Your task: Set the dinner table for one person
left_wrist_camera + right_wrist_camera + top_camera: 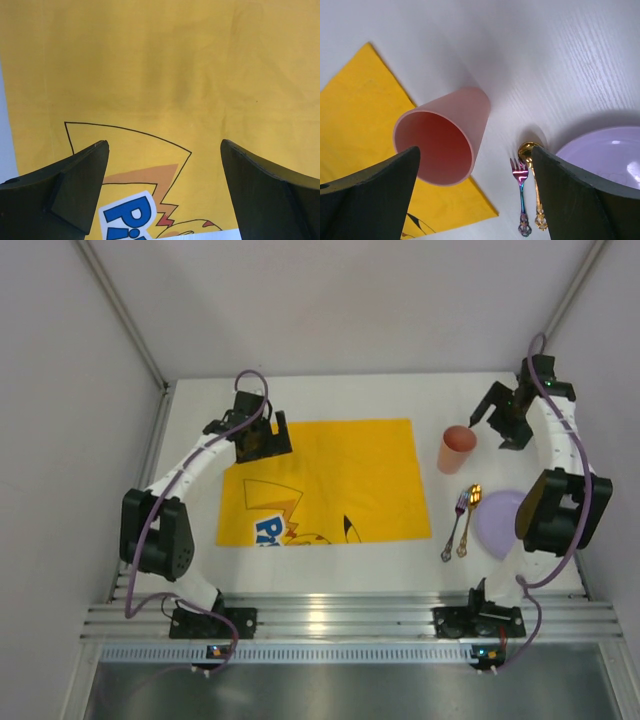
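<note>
Right, current state. White tabletop (pixel 340 395) fills the floor of the cell from the rail at the arm bases to the back walls, and everything sits on it.

Yellow printed placemat (pixel 330 480) lies flat, centre-left on the tabletop.

Left arm (pixel 190 470) reaches over the placemat's far left corner. Left jaws are spread wide with nothing between them; the wrist view shows only yellow cloth and the print below.

Right arm (pixel 560 440) is extended to the far right. Right jaws are spread wide, gripping nothing. They sit apart from the pink cup (pixel 456 448), to its right in the top view.

The cup stands upright, mouth up, just beside the placemat's far right corner. Can't tell if it touches the cloth.

Fork (pixel 454 530) and gold spoon (pixel 468 520) lie side by side on bare tabletop between the placemat and the lilac plate (pixel 495 525), fork on the placemat side and spoon next to the plate.

The plate is near the right edge, partly hidden by the right arm's elbow in the top view.
</note>
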Robot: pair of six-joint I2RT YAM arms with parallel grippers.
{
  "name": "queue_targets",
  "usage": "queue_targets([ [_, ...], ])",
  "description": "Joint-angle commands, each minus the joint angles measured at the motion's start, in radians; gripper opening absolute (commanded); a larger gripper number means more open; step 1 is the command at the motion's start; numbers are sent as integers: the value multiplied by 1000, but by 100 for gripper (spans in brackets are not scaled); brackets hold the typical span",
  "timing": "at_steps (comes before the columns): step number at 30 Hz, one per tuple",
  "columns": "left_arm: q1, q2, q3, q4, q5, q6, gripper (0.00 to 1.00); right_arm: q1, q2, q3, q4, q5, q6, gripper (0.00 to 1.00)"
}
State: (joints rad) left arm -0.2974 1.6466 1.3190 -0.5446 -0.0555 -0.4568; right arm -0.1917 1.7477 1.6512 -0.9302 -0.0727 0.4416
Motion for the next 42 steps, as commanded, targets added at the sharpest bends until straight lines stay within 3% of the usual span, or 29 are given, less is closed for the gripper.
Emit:
queue_targets([
  [1,-5,-76,-18,85,10,13,99,14,48,64,-28,-10,11,92],
  [6,-5,-71,-29,25,9,15,99,26,114,32,7,-7,5,80],
  [10,-5,-74,-38,3,19,1,99,44,151,7,22,16,-10,37],
  [11,-5,-80,-47,0,20,0,99,51,157,5,21,20,-18,19],
  [13,-5,-83,-53,2,16,-3,99,81,167,16,21,33,-35,0],
  [26,-6,-56,-15,-35,51,1,99,446,156,372,-98,211,-26,0],
  [36,-6,-100,-40,-68,49,12,99,494,354,491,-117,300,-26,0],
  [42,-6,-146,-105,-69,51,-6,99,509,434,553,-125,268,-14,0],
])
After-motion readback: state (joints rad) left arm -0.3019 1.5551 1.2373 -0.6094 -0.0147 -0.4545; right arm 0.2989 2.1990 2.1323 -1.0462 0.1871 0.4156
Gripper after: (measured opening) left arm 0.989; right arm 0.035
